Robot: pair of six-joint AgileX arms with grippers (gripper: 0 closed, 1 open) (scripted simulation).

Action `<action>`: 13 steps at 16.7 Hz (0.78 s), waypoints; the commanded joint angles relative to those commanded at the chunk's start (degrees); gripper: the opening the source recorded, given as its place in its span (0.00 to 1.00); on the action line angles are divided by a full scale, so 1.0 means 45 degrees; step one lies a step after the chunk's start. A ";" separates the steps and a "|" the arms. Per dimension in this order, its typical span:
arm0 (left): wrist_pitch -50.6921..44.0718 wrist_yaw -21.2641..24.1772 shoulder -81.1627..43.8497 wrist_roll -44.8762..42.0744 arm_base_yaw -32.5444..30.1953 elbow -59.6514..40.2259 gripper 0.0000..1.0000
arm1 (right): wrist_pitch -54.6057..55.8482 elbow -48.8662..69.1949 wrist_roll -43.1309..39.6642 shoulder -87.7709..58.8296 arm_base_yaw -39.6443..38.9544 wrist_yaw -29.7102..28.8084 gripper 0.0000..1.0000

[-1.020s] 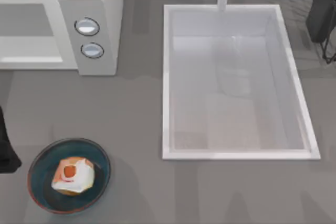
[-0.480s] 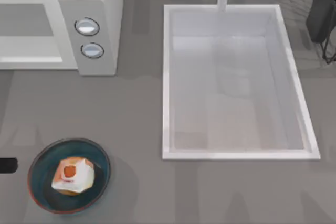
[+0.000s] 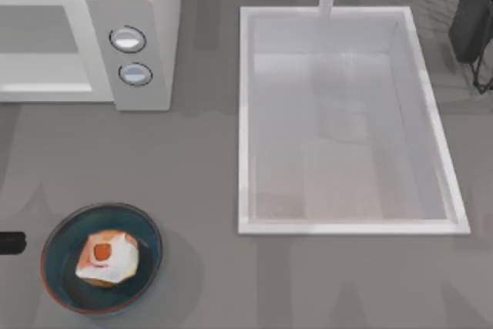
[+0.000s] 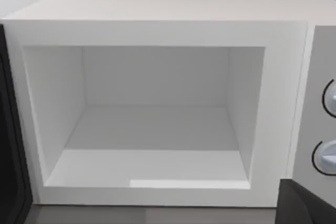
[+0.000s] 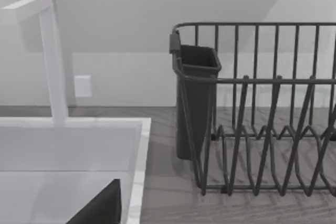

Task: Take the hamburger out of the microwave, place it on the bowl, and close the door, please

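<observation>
Sitting in the bowl point(image 3: 102, 258) at the worktop's point(image 3: 200, 190) front left, the hamburger point(image 3: 107, 256) is already delivered, so we judge the transfer done and only the door-closing step left. The microwave point(image 3: 135, 36) stands at the back left, its cavity point(image 4: 152, 124) open and bare in the left wrist view. The door point(image 4: 11, 145) looks swung out, seen as a dark edge beside the opening. A sliver of our left arm point(image 3: 11, 243) pokes in at the left edge just beside the bowl; we cannot tell whether the left tool is released or clenched. Our right arm point(image 3: 471, 13) is held back toward the front right, facing the dish rack point(image 5: 262, 108) and sink point(image 3: 347, 225); its tool state we cannot tell either. Next move calls for getting the left tool behind the door and sweeping it shut.
</observation>
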State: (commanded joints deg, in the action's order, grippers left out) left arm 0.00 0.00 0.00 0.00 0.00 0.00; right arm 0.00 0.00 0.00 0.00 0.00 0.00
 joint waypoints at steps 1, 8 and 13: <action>0.0000 0.0000 0.0000 0.0000 0.0000 0.0000 0.00 | 0.0000 0.0000 0.0000 0.0000 0.0000 0.0000 1.00; -0.0679 -0.0960 0.0683 0.0014 -0.0961 0.0009 0.00 | 0.0000 0.0000 0.0000 0.0000 0.0000 0.0000 1.00; -0.2215 -0.3658 0.2238 0.0041 -0.3663 0.0038 0.00 | 0.0000 0.0000 0.0000 0.0000 0.0000 0.0000 1.00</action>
State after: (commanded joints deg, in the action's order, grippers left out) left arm -9.97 -16.46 10.07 0.18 -16.48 0.17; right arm 0.00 0.00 0.00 0.00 0.00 0.00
